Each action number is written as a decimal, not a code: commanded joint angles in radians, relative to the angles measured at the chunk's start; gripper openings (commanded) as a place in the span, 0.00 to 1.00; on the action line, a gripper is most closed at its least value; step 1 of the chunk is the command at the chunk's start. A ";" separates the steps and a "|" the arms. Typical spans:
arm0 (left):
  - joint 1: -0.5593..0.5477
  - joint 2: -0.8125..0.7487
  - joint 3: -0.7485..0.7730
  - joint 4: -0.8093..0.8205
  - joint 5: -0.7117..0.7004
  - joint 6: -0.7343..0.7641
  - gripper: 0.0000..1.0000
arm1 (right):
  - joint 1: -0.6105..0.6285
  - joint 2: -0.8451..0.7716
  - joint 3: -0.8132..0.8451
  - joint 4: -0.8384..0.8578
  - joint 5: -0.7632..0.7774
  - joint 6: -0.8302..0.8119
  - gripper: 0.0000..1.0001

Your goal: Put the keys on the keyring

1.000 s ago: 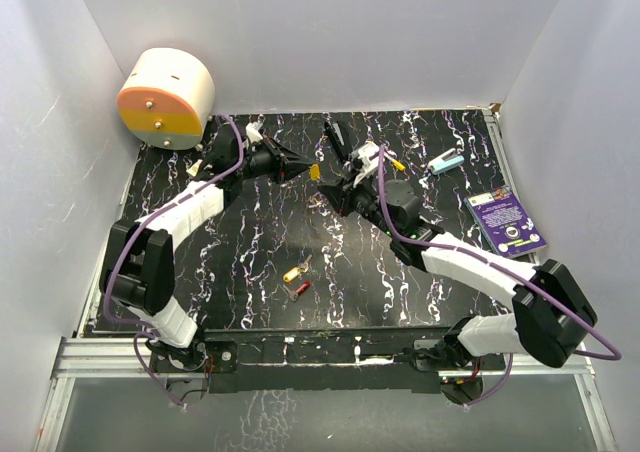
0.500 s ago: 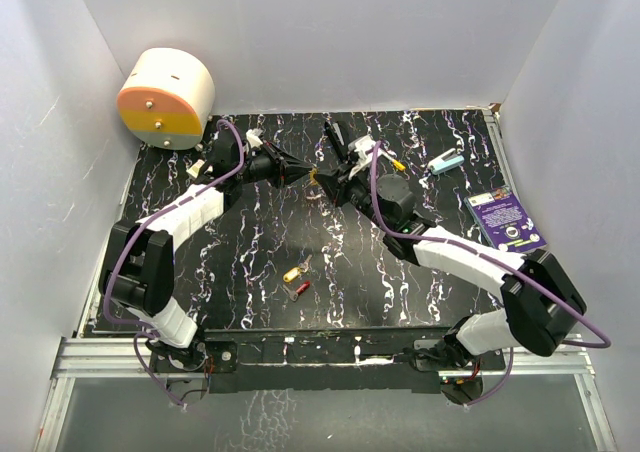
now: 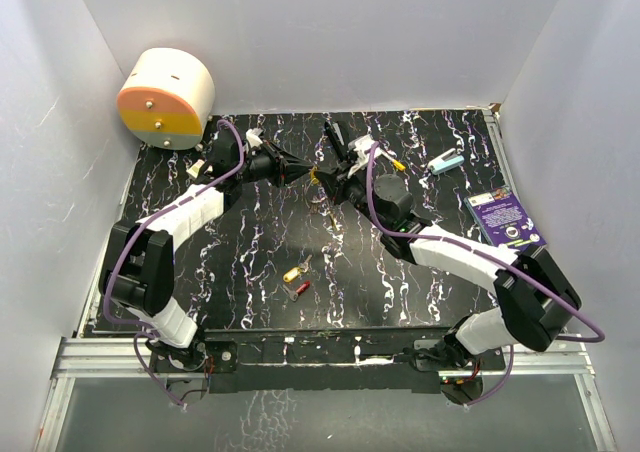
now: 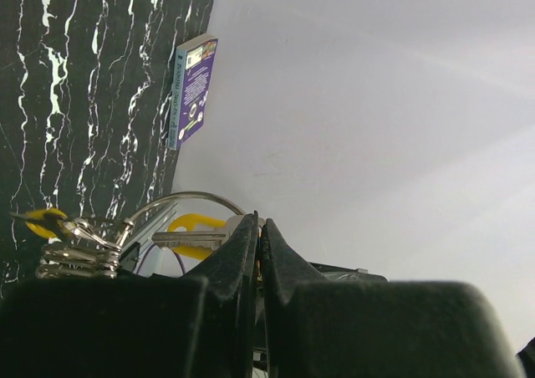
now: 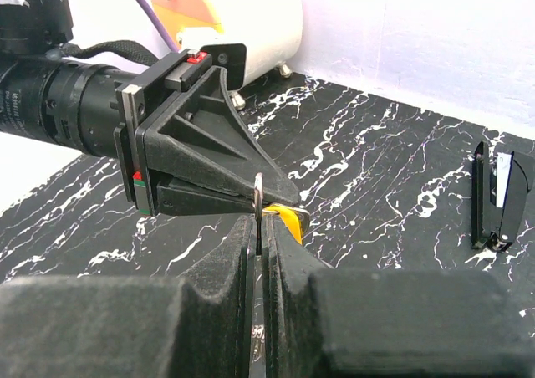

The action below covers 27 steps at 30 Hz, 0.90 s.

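My left gripper [image 3: 302, 173] is shut on a yellow-headed key [image 4: 185, 238], whose silver blade sticks out from the fingertips [image 4: 247, 237]. My right gripper [image 3: 323, 181] faces it, tip to tip, and is shut on the thin silver keyring [image 5: 259, 192]. The ring arcs over the key blade in the left wrist view [image 4: 188, 196], with its bunch of silver keys [image 4: 77, 254] hanging at the left. The key's yellow head [image 5: 289, 221] shows beneath the ring's arc. A yellow key [image 3: 292, 273] and a red key [image 3: 300, 289] lie on the black marbled table [image 3: 250, 262].
A white and orange cylinder [image 3: 165, 97] stands at the back left corner. A black tool [image 3: 335, 137], a yellow-handled white stick [image 3: 392, 158], a teal item [image 3: 447, 162] and a purple booklet [image 3: 505, 222] lie at the back and right. White walls enclose the table.
My right gripper has moved slightly toward the back with the keyring, closer to my left gripper's yellow key. The loose keys have not moved.
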 commanded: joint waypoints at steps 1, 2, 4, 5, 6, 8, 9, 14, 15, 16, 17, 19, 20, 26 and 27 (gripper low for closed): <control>-0.004 -0.062 0.019 0.041 0.025 -0.029 0.00 | 0.003 0.010 0.038 0.126 0.011 -0.012 0.08; -0.005 -0.061 0.019 0.042 0.025 -0.029 0.00 | 0.002 0.012 0.038 0.125 0.011 -0.012 0.08; -0.006 -0.060 0.020 0.047 0.026 -0.032 0.00 | 0.003 0.017 0.038 0.128 0.011 -0.011 0.08; -0.006 -0.058 0.021 0.049 0.025 -0.034 0.00 | 0.002 0.020 0.038 0.127 0.010 -0.011 0.08; -0.006 -0.056 0.022 0.051 0.026 -0.035 0.00 | 0.002 0.021 0.037 0.127 0.012 -0.011 0.08; -0.008 -0.055 0.024 0.055 0.027 -0.038 0.00 | 0.003 0.025 0.036 0.128 0.014 -0.011 0.08; -0.010 -0.055 0.024 0.056 0.028 -0.039 0.00 | 0.003 0.027 0.036 0.128 0.016 -0.012 0.08; -0.015 -0.053 0.022 0.057 0.031 -0.041 0.00 | 0.003 0.038 0.039 0.129 0.018 -0.012 0.08; -0.017 -0.052 0.021 0.057 0.032 -0.042 0.00 | 0.003 0.039 0.038 0.128 0.020 -0.012 0.08; -0.019 -0.053 0.021 0.057 0.033 -0.043 0.00 | 0.001 0.041 0.038 0.131 0.021 -0.012 0.08; -0.019 -0.054 0.022 0.058 0.034 -0.044 0.00 | 0.002 0.042 0.038 0.131 0.022 -0.012 0.08; -0.020 -0.053 0.022 0.063 0.035 -0.048 0.00 | 0.002 0.044 0.038 0.129 0.024 -0.012 0.08; -0.019 -0.052 0.023 0.066 0.035 -0.050 0.00 | 0.002 0.045 0.037 0.128 0.024 -0.012 0.08; -0.021 -0.048 0.034 0.080 0.039 -0.063 0.00 | 0.002 0.054 0.029 0.129 0.029 -0.007 0.08; -0.021 -0.046 0.035 0.082 0.039 -0.064 0.00 | 0.002 0.055 0.027 0.129 0.029 -0.005 0.08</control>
